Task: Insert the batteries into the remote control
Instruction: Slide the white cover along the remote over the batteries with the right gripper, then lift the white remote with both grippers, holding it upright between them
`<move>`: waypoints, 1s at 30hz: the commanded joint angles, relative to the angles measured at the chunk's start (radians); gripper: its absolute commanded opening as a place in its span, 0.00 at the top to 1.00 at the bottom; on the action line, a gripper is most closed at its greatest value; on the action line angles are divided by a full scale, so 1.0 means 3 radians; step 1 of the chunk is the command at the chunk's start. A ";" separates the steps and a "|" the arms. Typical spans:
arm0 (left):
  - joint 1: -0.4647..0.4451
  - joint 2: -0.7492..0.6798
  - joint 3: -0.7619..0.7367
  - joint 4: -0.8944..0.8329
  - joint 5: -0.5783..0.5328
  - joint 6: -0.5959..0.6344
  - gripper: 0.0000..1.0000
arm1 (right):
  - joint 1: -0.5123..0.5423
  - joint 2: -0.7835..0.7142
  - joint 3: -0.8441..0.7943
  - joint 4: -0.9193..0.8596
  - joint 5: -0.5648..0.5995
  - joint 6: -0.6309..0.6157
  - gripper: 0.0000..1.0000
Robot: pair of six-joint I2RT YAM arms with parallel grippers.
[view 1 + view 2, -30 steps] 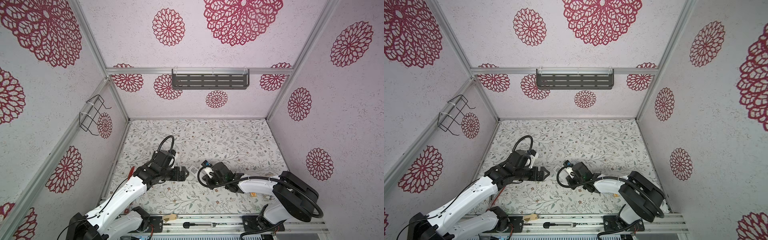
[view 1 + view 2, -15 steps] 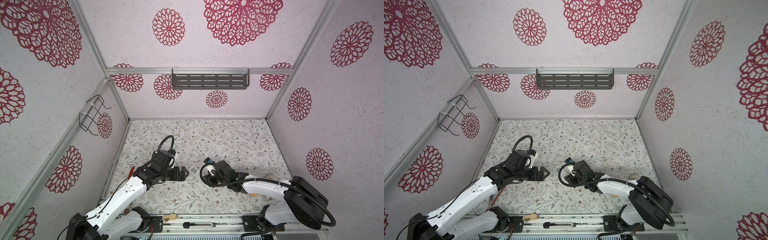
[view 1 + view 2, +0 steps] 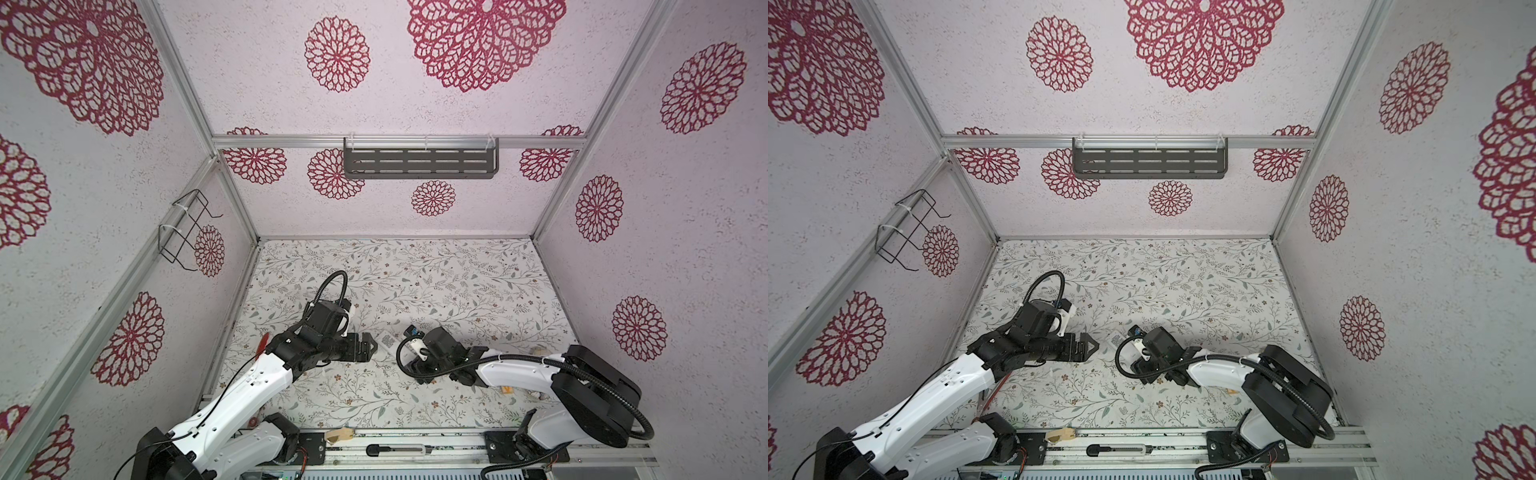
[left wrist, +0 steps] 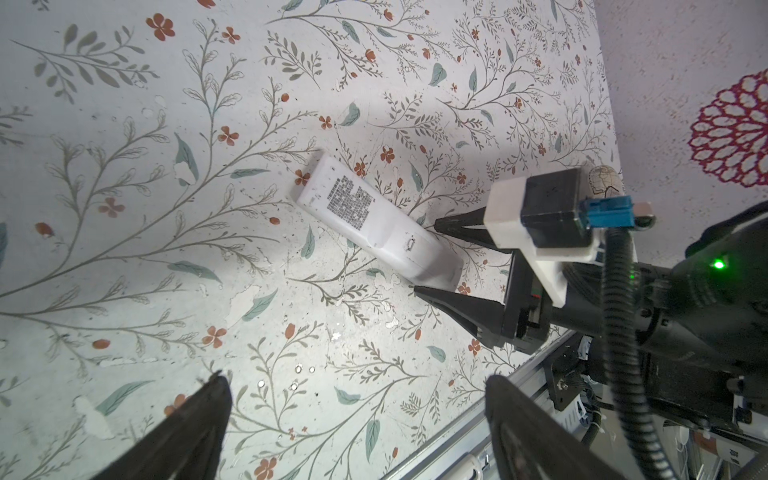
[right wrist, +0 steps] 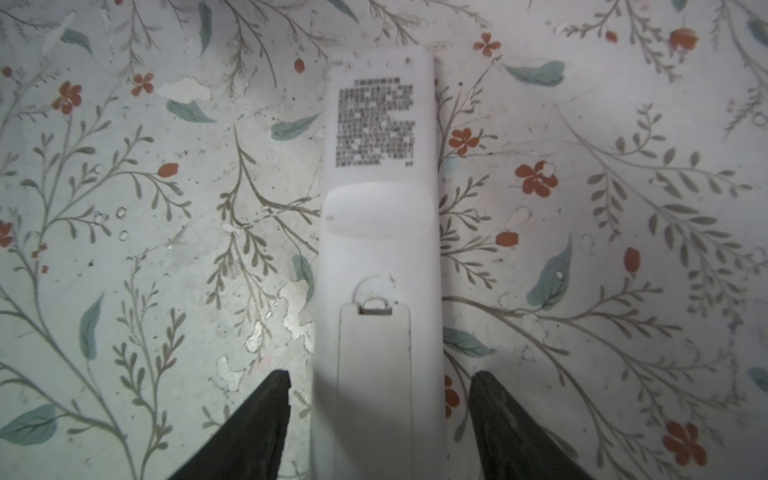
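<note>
Your remote control point(image 5: 378, 249) lies back-up on the desk point(image 5: 124, 249); right jaws stand wide astride its battery-cover end, left jaws wide near its printed end.

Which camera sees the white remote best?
Right wrist view: the long slim white plastic remote control is closest, back up, battery cover on. Left wrist view shows it whole but smaller; both top views show a sliver.

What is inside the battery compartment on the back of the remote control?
Nothing inside can be seen. The remote control lies back up, and its cover is closed over the compartment, so its contents are hidden.
</note>
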 commanded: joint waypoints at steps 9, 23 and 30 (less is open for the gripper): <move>-0.0019 -0.0053 -0.0007 0.0135 -0.0020 -0.0002 0.03 | 0.0068 0.0269 0.0220 0.0015 0.0122 -0.0104 0.38; -0.0018 -0.0177 -0.0346 0.0895 -0.0029 -0.0198 0.03 | -0.0157 0.0041 0.0430 0.0193 -0.0296 0.0062 0.72; -0.0025 -0.0483 -0.0541 0.1560 0.0190 -0.0067 0.03 | -0.0774 -0.0509 0.0243 0.0870 -0.1686 0.0672 0.75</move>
